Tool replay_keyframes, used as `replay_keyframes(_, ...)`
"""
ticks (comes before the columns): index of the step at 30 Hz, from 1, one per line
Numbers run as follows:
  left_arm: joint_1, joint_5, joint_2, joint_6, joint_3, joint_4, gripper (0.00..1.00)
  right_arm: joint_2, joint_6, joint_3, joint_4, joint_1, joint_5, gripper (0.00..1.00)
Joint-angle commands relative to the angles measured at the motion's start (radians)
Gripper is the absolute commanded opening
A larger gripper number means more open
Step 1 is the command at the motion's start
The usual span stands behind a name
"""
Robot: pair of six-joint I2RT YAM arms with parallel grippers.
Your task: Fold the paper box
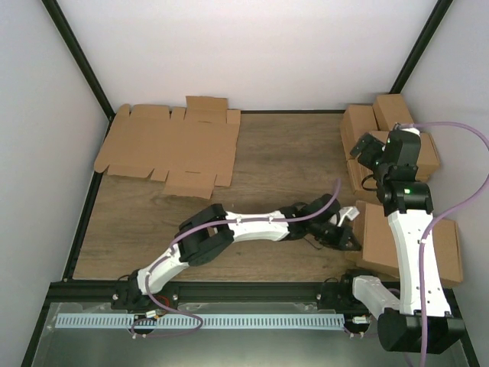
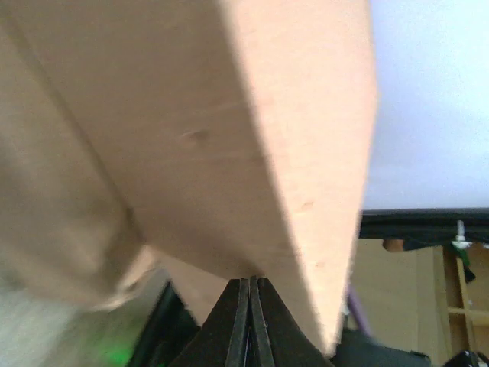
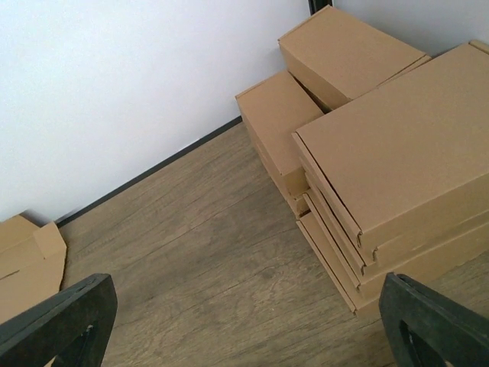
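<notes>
Brown paper box (image 1: 416,245) lies near right on the surface (image 1: 283,153), looking closed, partly behind the right arm. Left gripper (image 1: 348,237) is at its left edge, jaws pressed together; whether they nip a flap, cannot tell. Right gripper (image 1: 365,149) hovers far right, jaws spread. Judgement: work that edge gently, bracing from the right. White walls (image 1: 252,46); wood grain; flat sheets (image 1: 172,145) far left, cartons (image 3: 367,153) far right.

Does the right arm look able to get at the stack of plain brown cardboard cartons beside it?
Probably yes: its open right gripper hangs above the cartons with nothing in between.
</notes>
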Motion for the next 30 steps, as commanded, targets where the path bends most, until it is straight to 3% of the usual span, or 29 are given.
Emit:
replay_keyframes(1, -0.023, 0.038, 0.053, -0.021, 0.114, 0.035, 0.04, -0.011, -0.07, 0.042, 0.031, 0.015, -0.025, 0.97)
replay_keyframes(4, -0.016, 0.013, 0.031, 0.017, 0.099, 0.021, 0.04, -0.028, -0.112, 0.008, 0.076, 0.018, -0.102, 0.97)
replay_keyframes(7, 0.001, -0.106, -0.087, 0.096, -0.002, -0.02, 0.05, -0.035, -0.124, -0.024, 0.123, 0.018, -0.196, 1.0)
replay_keyframes(12, 0.088, -0.263, -0.31, 0.17, -0.236, -0.069, 0.17, -0.036, -0.1, -0.091, 0.217, 0.028, -0.304, 1.0)
replay_keyframes(15, 0.17, -0.363, -0.46, 0.213, -0.384, -0.09, 0.33, -0.034, -0.094, -0.146, 0.302, 0.064, -0.337, 1.0)
replay_keyframes(19, 0.3, -0.555, -0.675, 0.312, -0.522, -0.193, 0.75, -0.016, -0.1, -0.236, 0.447, 0.21, -0.23, 1.0)
replay_keyframes(22, 0.403, -0.717, -0.839, 0.396, -0.619, -0.234, 0.95, 0.022, -0.147, -0.31, 0.582, 0.314, -0.184, 1.0)
replay_keyframes(23, 0.434, -0.764, -0.896, 0.431, -0.657, -0.228, 0.99, 0.033, -0.169, -0.336, 0.631, 0.343, -0.156, 1.0)
replay_keyframes(26, 0.494, -0.936, -1.02, 0.562, -0.743, -0.208, 1.0, 0.064, -0.294, -0.412, 0.798, 0.387, -0.194, 1.0)
replay_keyframes(30, 0.541, -1.184, -1.137, 0.723, -0.922, -0.019, 1.0, 0.081, -0.406, -0.578, 1.068, 0.389, -0.225, 1.0)
